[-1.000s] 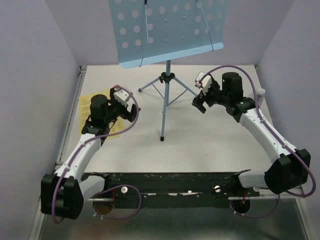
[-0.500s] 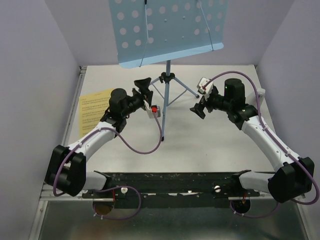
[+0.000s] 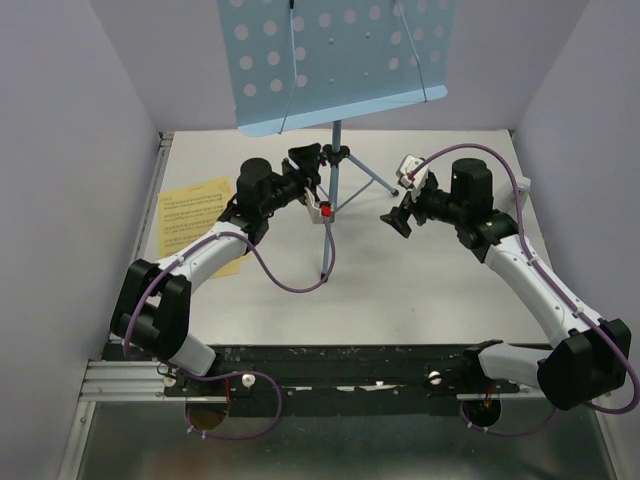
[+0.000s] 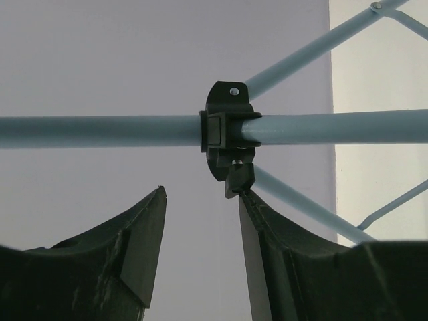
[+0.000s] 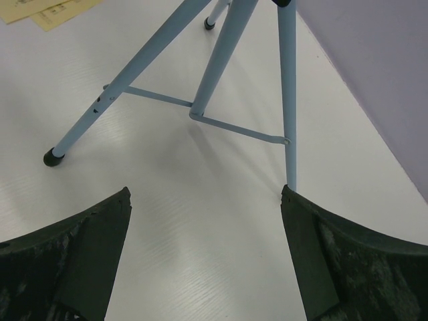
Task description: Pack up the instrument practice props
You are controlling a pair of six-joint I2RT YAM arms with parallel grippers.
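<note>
Left claw (image 4: 200,194) moved up to music stand (image 4: 100,131) collar; spread, empty, pole just beyond tips.

Your setup: white surface (image 3: 420,290) boxed by pale lilac walls (image 3: 70,130) on three sides, black rail (image 3: 340,356) along near edge, soft even light, faint shadows.

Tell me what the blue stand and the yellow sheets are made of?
The music stand looks like painted metal: thin tubes, a rigid hole-punched desk, matte light-blue coat. Its collar seems black plastic. The yellow sheets look like paper: flat, printed with staves.
</note>
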